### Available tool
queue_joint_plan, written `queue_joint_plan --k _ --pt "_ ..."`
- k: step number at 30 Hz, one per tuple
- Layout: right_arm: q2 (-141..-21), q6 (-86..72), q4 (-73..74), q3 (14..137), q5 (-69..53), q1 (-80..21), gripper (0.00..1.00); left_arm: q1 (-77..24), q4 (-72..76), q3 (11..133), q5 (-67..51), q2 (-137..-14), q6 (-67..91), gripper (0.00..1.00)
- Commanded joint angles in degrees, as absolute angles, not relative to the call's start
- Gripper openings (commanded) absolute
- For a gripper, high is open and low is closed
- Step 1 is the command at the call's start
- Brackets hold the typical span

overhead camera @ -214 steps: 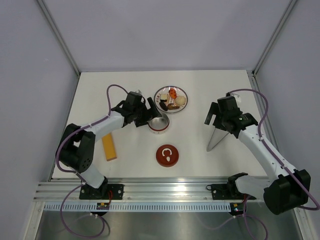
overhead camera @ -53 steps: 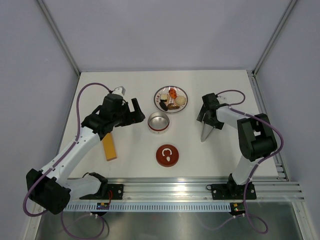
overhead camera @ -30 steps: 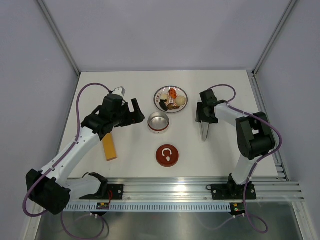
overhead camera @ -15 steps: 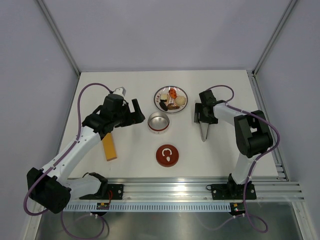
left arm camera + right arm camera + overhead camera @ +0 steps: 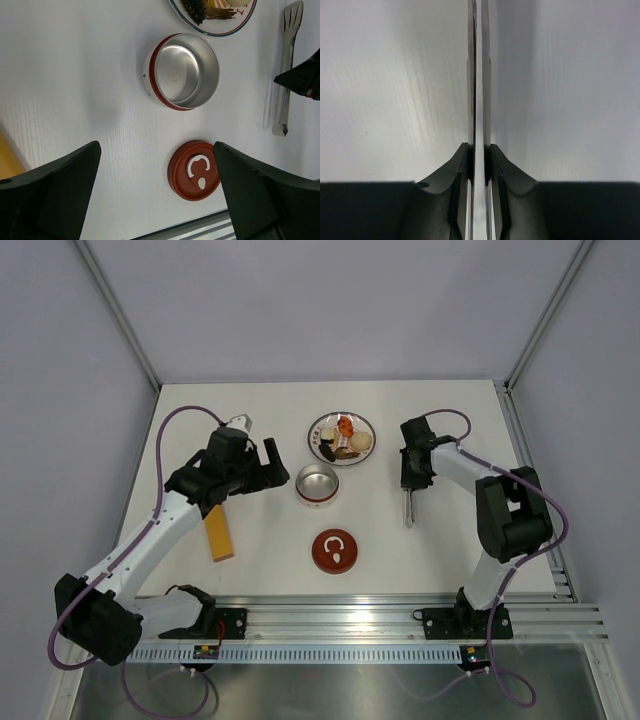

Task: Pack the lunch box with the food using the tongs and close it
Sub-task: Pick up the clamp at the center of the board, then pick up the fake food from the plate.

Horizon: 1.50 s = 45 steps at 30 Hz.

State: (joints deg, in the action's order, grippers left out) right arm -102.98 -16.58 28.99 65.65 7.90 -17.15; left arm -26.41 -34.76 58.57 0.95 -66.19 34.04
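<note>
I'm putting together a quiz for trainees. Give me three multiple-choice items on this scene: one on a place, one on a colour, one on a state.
1. Relative to the round shiny steel tin, the dark-red round lid lies: A on it; B beside it, not touching; C inside it.
2. The flat bar is: A yellow-orange; B blue; C green.
3. The tin is: A full; B empty; C lidded.
B: a gap shows between lid and tin. A: the bar looks yellow-orange. B: the bare steel bottom shows.
</note>
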Motion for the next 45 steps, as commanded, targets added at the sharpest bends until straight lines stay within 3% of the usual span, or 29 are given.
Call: queue_joint_plan --k 1,16,29,45 --pt "-95.3 -15.8 38.1 70.8 3.9 -17.5 0.24 -25.8 -35.1 62.4 2.2 -66.1 33.0 0.99" --pt "-90.2 -14.9 57.3 85.2 -7.3 -17.8 0.34 -24.5 -37.1 62.8 4.7 -64.2 31.4 0.99" --pt "-98.9 -12.7 63.4 100.4 -6.0 -22.4 0.42 -24.4 -40.3 64.4 10.6 -62.8 28.8 0.99" --pt "-108.5 -12.5 67.3 116.7 -3.6 -25.0 0.44 -24.4 -41.5 64.6 12.3 -61.8 27.9 0.99"
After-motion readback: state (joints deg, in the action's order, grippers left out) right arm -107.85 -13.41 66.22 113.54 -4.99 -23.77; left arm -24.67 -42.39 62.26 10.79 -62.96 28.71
